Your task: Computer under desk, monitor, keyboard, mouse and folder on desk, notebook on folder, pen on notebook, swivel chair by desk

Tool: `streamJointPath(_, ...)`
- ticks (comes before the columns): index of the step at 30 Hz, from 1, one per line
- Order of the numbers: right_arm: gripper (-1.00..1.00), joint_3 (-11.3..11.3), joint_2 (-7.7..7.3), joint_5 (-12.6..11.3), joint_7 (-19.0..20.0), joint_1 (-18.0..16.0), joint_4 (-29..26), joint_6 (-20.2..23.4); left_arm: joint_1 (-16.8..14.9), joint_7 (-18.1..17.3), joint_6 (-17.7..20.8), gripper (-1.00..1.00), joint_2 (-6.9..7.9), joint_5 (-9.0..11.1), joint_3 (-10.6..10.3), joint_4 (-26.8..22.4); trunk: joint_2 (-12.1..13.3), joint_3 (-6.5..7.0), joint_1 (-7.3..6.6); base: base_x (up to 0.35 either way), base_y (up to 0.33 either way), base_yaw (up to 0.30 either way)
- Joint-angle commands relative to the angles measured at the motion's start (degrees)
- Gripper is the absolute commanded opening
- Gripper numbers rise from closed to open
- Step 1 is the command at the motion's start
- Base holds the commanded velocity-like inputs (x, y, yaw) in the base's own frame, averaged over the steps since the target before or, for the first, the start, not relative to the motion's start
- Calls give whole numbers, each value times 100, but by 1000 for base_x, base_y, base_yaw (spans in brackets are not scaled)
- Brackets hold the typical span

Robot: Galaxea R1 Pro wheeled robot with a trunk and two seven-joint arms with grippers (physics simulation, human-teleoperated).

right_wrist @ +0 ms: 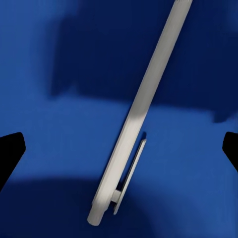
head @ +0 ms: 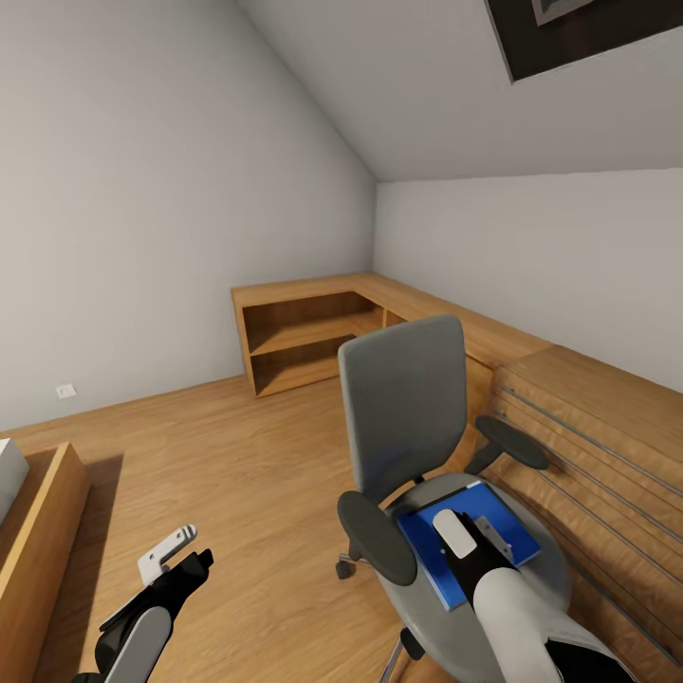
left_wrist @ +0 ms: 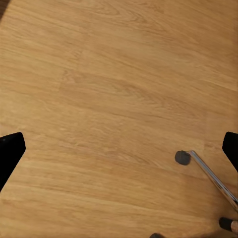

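Nearest my head camera is my right arm, reaching down over the seat of the swivel chair (head: 403,417). Its right gripper (head: 479,531) hangs directly above the blue folder (head: 427,531), which lies flat on the seat between the two black armrests.

In the right wrist view the pen (right_wrist: 139,111), a thin white stick with its clip showing, rests on the folder, midway between the fingers (right_wrist: 10,151), which stand spread wide at either edge of the view. They are released and hold nothing. The pen's long axis runs roughly across the line between the fingertips, tilted somewhat, so I judge a straight descent and closing would catch it across the barrel. Whether the fingers touch the folder yet, I cannot tell.

The left gripper (head: 180,555) hovers over bare wooden floor (left_wrist: 119,89), well apart from the chair seat, its fingers also spread and empty; a chrome chair leg and caster (left_wrist: 182,157) show beneath it. The right arm is plainly the nearer to the pen and folder.

A wooden shelf unit (head: 304,337) stands in the far corner.
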Motion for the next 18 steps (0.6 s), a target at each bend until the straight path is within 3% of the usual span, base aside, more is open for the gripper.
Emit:
streamJointPath(1, 100, -3, 2, -44, -16, -2, -9, -26, -4, 45, 13, 100, 6, 32, -10, -9, -3, -6, 0, 0, 0, 0)
streamJointPath(18, 100, 6, 2, -28, -266, -2, -5, -61, -4, 45, 15, 100, 6, 32, -8, -14, -3, -6, 0, 0, 0, 0)
